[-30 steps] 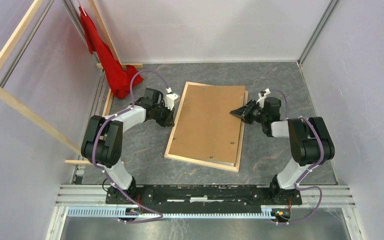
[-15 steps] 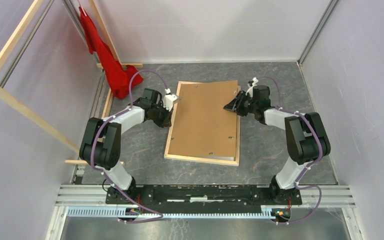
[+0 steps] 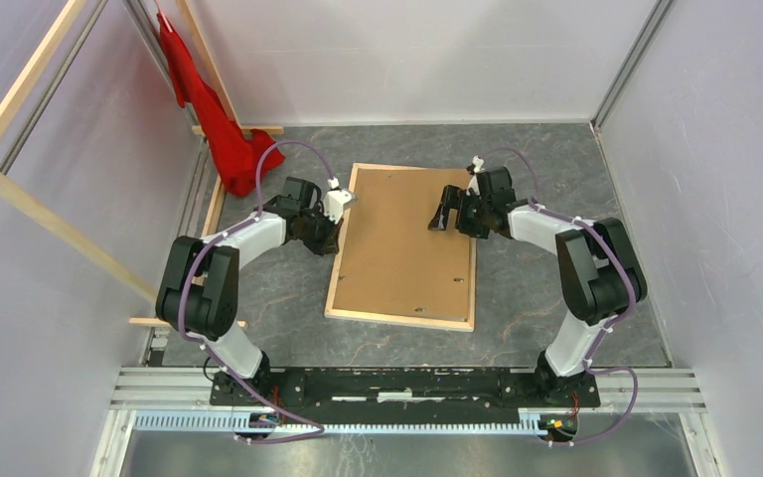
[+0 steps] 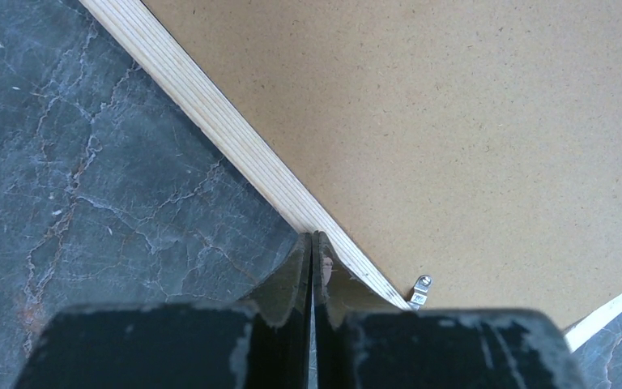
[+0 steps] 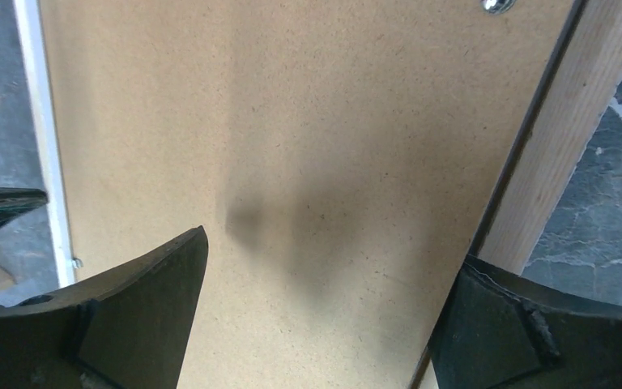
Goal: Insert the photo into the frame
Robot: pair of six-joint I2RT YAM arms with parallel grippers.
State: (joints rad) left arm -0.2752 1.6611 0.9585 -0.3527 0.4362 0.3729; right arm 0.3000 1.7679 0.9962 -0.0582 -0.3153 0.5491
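Observation:
The frame (image 3: 397,318) lies flat on the table with its pale wood face up. A brown backing board (image 3: 402,248) sits inside its rails. The photo is hidden from every view. My left gripper (image 3: 331,238) is shut, with nothing between its fingers. In the left wrist view its tips (image 4: 313,243) rest against the outer edge of the frame's left rail (image 4: 210,113). My right gripper (image 3: 445,214) hovers wide open over the board's far right part. Between its fingers (image 5: 154,275) the right wrist view shows only bare board (image 5: 291,121), and the frame's right rail (image 5: 567,121) runs by the other finger.
A red cloth (image 3: 214,119) hangs at the far left corner. Long pale wooden beams (image 3: 50,214) lean along the left wall. A small metal tab (image 4: 419,290) sits on the board beside the left rail. Enclosure walls close in the table on three sides.
The board lay askew over the frame and now sits square inside the rails. The frame has turned straighter and shifted left. My right gripper moved left and farther over the board and opened wide.

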